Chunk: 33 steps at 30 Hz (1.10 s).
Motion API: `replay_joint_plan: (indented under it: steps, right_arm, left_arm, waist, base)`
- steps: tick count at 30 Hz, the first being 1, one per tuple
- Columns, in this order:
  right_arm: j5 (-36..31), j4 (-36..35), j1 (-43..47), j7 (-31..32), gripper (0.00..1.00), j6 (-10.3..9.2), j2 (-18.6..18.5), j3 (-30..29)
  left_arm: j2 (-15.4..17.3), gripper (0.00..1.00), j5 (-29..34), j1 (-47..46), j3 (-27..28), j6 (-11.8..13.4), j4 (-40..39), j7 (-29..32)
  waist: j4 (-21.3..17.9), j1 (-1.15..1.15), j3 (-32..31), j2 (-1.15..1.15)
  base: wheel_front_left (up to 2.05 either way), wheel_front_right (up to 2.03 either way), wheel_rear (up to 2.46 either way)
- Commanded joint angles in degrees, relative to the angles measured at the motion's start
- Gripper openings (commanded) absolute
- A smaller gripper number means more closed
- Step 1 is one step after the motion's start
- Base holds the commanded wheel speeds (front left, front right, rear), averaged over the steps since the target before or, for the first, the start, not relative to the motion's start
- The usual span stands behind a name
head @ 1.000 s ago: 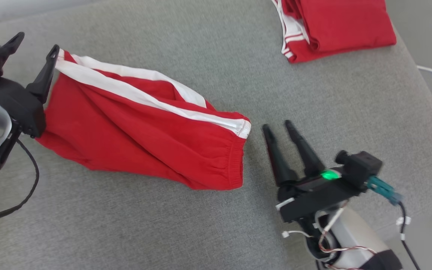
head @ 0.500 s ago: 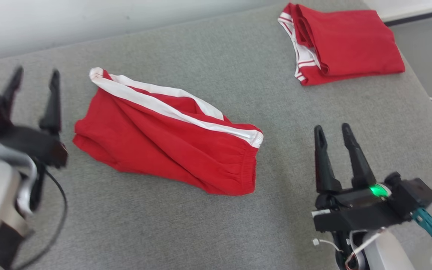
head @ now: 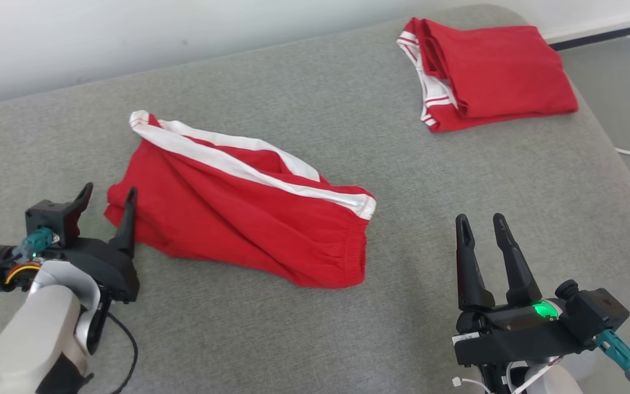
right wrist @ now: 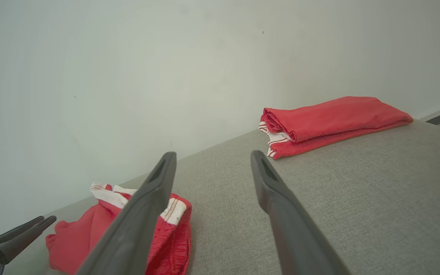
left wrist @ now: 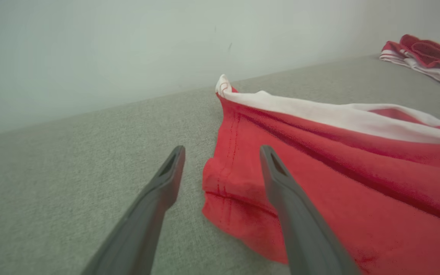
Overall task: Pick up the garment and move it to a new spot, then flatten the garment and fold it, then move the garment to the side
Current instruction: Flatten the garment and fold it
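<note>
From where I stand the job looks barely past its opening. The garment [head: 238, 219], a pair of red shorts with a broad white band down the side, lies loose near the middle of the padded grey surface [head: 315, 339], rumpled and half doubled over itself, with neither gripper holding it. Whether this is already its new spot I cannot say; by my reckoning the flattening, the folding and the move to the side are all yet to do. The left gripper [head: 109, 191] sits at about 8 o'clock from the shorts with its fingers spread wide and nothing clamped. One finger stands right at the hem corner, and I cannot tell if it touches the cloth. The right gripper [head: 479, 219] is at about 4 o'clock, well apart from the shorts, its fingers likewise parted and empty. Off at 1 o'clock, near the far corner, a second red garment [head: 490, 71] lies neatly folded into a flat rectangle, with white-and-red trim showing at its edge. The shorts look like soft, fleecy knit, thick enough to hold deep creases, with a gathered elastic waistband at the 4 o'clock end and stitched hems at the other. The surface is coarse woven upholstery, slightly cushioned and rounded at its far edge, and I would expect it to drag on the cloth a little.
</note>
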Motion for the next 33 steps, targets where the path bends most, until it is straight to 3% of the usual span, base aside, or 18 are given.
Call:
replay_joint_plan:
  steps: [1, 12, 13, 15, 26, 33]
  right_arm:
    - [0.41, 0.08, 0.12, -0.04, 1.00, -0.16, 0.15, 0.16]
    - [1.30, 0.44, 0.70, -0.03, 1.00, -0.16, 0.18, -0.21]
    - [1.32, 0.46, 0.82, -0.03, 1.00, -0.16, 0.18, -0.33]
    - [1.42, 0.54, 0.76, -0.03, 1.00, -0.16, 0.18, -0.49]
    - [0.74, 0.42, 2.04, -0.03, 1.00, -0.16, 0.16, -0.89]
    - [0.62, 1.08, 3.51, -0.03, 1.00, -0.16, 0.16, -1.43]
  left_arm:
    - [-0.30, 1.00, 0.06, -1.38, -0.25, -0.52, 2.36, 0.52]
    - [-2.44, 1.00, 0.63, -6.62, -3.01, -1.49, 18.43, 7.73]
    - [-2.75, 0.89, 0.30, -6.87, -3.06, -1.73, 19.21, 8.25]
    - [-3.34, 0.00, 0.19, -7.22, -3.32, -1.95, 20.27, 8.84]
    - [-5.83, 0.00, -1.11, -6.46, -3.55, -3.26, 20.85, 4.23]
    - [-7.52, 0.00, -3.25, -0.72, -1.73, -2.85, 17.89, 0.41]
  waist:
    - [-0.99, 0.00, 0.35, 0.00]
    - [-3.14, 0.00, 0.59, 0.00]
    - [-3.05, 0.00, 0.45, 0.00]
    - [-2.75, 0.00, 0.11, 0.00]
    - [0.52, 0.00, -3.07, 0.00]
    - [3.30, 0.00, -5.61, 0.00]
  base:
    - [0.00, 0.00, 0.00]
    - [0.00, 0.00, 0.00]
    - [0.00, 0.00, 0.00]
    - [0.00, 0.00, 0.00]
    - [0.00, 0.00, 0.00]
    - [0.00, 0.00, 0.00]
